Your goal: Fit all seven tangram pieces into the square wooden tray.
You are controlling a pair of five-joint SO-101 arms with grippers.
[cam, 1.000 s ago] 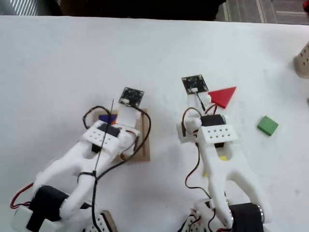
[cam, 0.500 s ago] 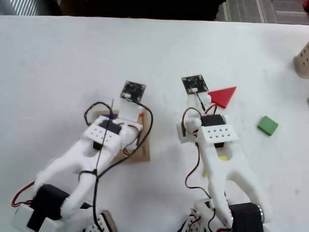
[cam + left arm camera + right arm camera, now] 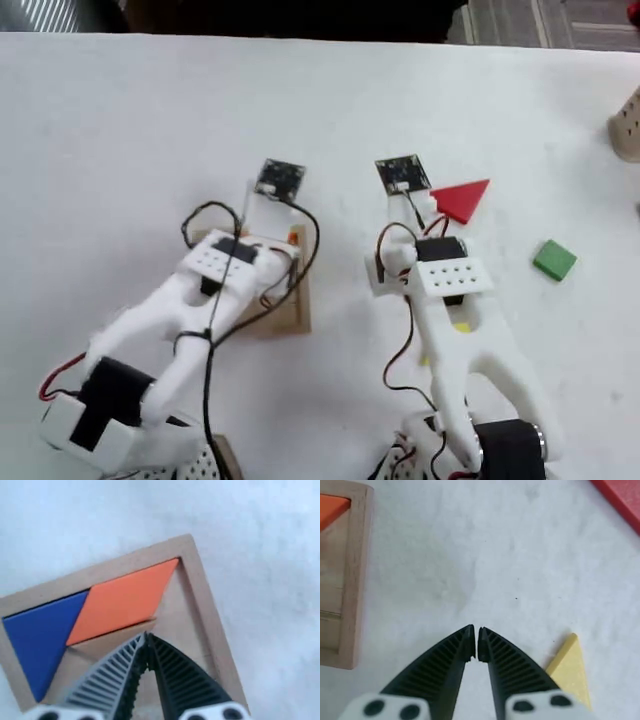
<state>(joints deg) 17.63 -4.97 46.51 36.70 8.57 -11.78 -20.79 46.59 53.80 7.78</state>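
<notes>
The square wooden tray (image 3: 201,596) holds a blue triangle (image 3: 37,630) and an orange parallelogram (image 3: 125,600) side by side along one wall. My left gripper (image 3: 147,641) hangs shut and empty over the tray's bare floor, beside the orange piece. In the high view the left arm covers most of the tray (image 3: 298,310). My right gripper (image 3: 475,632) is shut with nothing in it, above the white table between the tray's edge (image 3: 355,575) and a yellow triangle (image 3: 570,667). A red triangle (image 3: 462,198) lies just beyond the right arm, and a green square (image 3: 554,259) sits further right.
A perforated wooden object (image 3: 627,125) stands at the table's right edge. Cables loop over both arms. A small wooden block (image 3: 225,458) lies near the left arm's base. The white table stretches open behind both arms.
The left arm has swung to the right and a little forward over the tray, now hiding the blue piece in the high view. The right arm has not moved.
</notes>
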